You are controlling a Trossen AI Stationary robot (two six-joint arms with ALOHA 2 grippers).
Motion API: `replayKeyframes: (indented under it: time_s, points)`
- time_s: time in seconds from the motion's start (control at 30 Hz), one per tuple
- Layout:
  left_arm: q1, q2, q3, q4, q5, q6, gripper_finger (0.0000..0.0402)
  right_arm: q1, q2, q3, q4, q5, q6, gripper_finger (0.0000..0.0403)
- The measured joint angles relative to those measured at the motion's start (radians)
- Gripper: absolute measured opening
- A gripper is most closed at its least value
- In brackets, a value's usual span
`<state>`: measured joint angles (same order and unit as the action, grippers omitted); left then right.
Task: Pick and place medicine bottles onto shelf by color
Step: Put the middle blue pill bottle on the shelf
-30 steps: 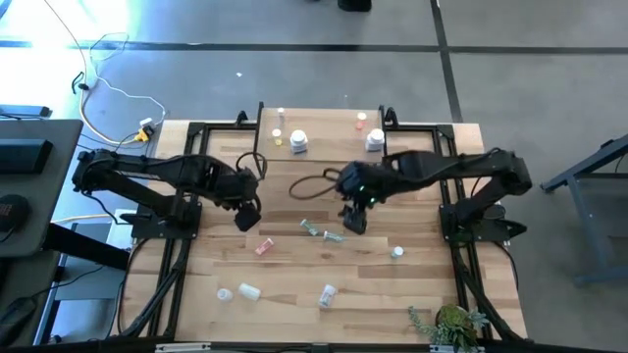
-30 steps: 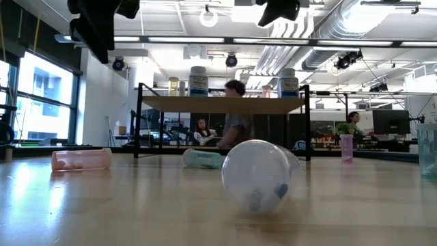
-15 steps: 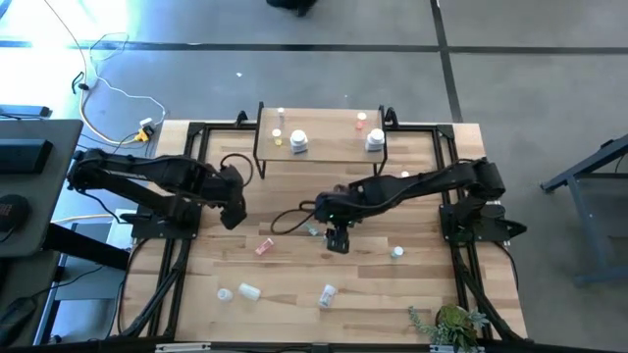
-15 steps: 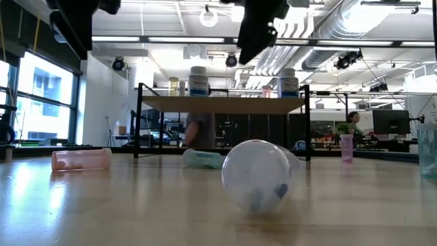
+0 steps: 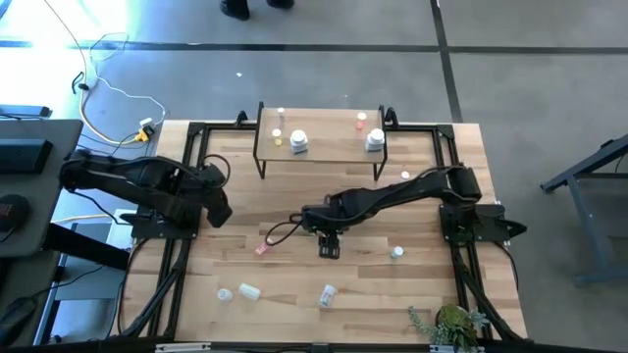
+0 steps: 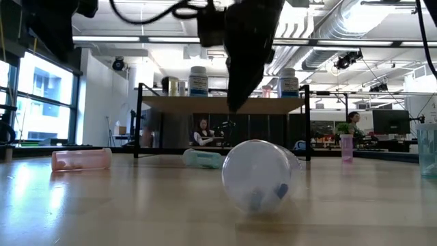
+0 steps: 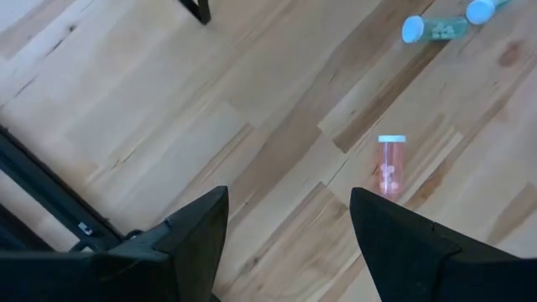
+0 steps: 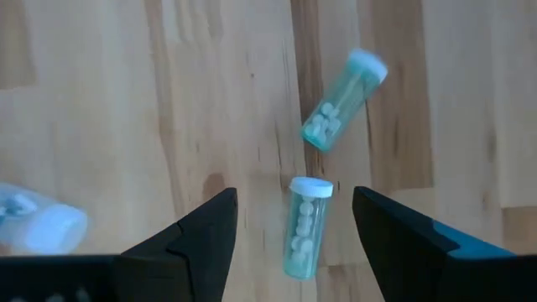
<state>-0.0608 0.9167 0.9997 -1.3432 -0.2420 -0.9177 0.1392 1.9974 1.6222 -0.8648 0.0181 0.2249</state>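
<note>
Having dropped, right gripper (image 8: 289,231) over green bottle (image 8: 304,226).

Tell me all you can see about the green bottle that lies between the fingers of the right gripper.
The green bottle is a small see-through teal plastic cylinder with a white cap, holding pale pills. It lies on its side on the wooden table, in the gap between the open right gripper's fingers, not touched by them. A second teal bottle lies nearby, apart.

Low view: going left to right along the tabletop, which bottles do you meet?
Pink bottle lying on its side → green bottle lying down → big clear bottle nearest the camera → small pink bottle standing upright → clear container at the right edge.
</note>
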Motion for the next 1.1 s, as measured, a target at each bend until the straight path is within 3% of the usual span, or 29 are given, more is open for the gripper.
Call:
replayKeyframes:
  time_s: [0.47, 1.1]
  points:
    - [0.000, -0.044, -0.013, 0.004, 0.007, -0.023, 0.0241, -0.041, 0.117, 0.000, -0.004, -0.024, 0.028, 0.0227]
    - [0.000, -0.043, -0.013, 0.004, 0.005, -0.006, 0.0241, -0.060, 0.151, -0.002, 0.012, -0.064, 0.035, 0.0199]
